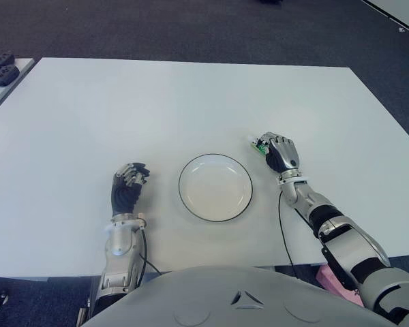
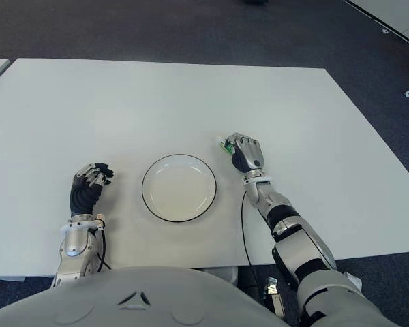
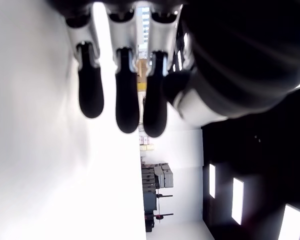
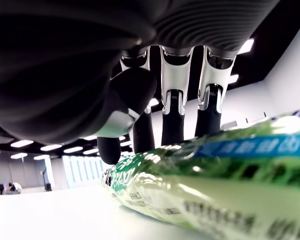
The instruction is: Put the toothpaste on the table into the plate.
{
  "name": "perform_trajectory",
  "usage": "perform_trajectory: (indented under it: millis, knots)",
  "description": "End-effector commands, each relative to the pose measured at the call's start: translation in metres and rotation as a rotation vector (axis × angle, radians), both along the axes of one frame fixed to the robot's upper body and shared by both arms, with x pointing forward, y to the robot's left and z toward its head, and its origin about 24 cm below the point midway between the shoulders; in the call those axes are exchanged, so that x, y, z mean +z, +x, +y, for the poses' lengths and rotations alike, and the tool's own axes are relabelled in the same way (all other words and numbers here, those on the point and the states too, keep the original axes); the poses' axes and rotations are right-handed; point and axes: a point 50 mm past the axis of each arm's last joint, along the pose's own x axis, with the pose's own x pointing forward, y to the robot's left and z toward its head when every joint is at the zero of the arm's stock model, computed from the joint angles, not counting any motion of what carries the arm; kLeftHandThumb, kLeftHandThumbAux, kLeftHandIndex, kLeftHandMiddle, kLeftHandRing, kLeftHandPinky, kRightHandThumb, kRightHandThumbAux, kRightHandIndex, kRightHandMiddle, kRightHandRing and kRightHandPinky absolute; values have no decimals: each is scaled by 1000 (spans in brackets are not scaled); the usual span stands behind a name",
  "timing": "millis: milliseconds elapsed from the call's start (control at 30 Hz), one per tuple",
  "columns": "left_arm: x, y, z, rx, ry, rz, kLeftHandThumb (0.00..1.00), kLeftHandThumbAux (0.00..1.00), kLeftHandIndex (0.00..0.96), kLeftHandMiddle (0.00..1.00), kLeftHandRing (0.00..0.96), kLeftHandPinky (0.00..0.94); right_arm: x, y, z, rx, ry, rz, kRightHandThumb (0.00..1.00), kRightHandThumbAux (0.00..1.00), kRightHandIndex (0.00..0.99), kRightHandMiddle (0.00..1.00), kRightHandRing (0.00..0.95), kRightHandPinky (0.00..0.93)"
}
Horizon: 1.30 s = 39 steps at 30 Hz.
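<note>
Toothpaste (image 4: 200,185) lies on the white table (image 1: 191,102) just right of the empty plate (image 1: 215,187), under the right hand (image 1: 280,153), whose fingers (image 4: 172,120) arch over it without gripping. The left hand (image 1: 127,189), left of the plate, holds nothing.

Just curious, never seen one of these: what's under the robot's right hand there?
A green toothpaste tube lies on the white table under the right hand. Only its end peeks out; the rest is covered.
</note>
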Motion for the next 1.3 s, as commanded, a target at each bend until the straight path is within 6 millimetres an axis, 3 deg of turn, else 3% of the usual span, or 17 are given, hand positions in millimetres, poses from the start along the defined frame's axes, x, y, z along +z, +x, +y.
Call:
perform_trajectory:
  millis: [33, 700, 733, 767, 833, 1133, 1300]
  knots:
    - [-6, -4, 2, 10, -1, 41, 703, 719, 430, 507, 500, 499, -24, -22, 12, 38, 13, 78, 1000, 675, 425, 399, 432, 493]
    - [-6, -4, 2, 18, -1, 44, 703, 720, 429, 504, 494, 485, -19, -19, 12, 73, 10, 66, 1000, 671, 383, 416, 474, 508]
    - [-6, -4, 2, 18, -2, 43, 703, 719, 429, 503, 493, 486, -19, -18, 12, 74, 8, 73, 899, 683, 396, 391, 450, 502]
    - [-6, -4, 2, 19, -3, 43, 703, 719, 429, 502, 493, 486, -18, -18, 12, 77, 4, 82, 863, 687, 400, 382, 442, 499]
    - [-6, -4, 2, 19, -5, 41, 703, 719, 429, 501, 493, 489, -17, -16, 13, 86, -1, 98, 785, 579, 299, 294, 350, 423]
    - [-5, -3, 0, 15, -3, 32, 703, 719, 429, 503, 498, 502, 10, -15, 9, 163, -93, 221, 588, 447, 36, 40, 46, 61]
    - [-5, -2, 0, 14, -5, 27, 703, 719, 429, 506, 502, 503, 24, -14, 8, 199, -209, 268, 547, 318, 6, 6, 7, 10]
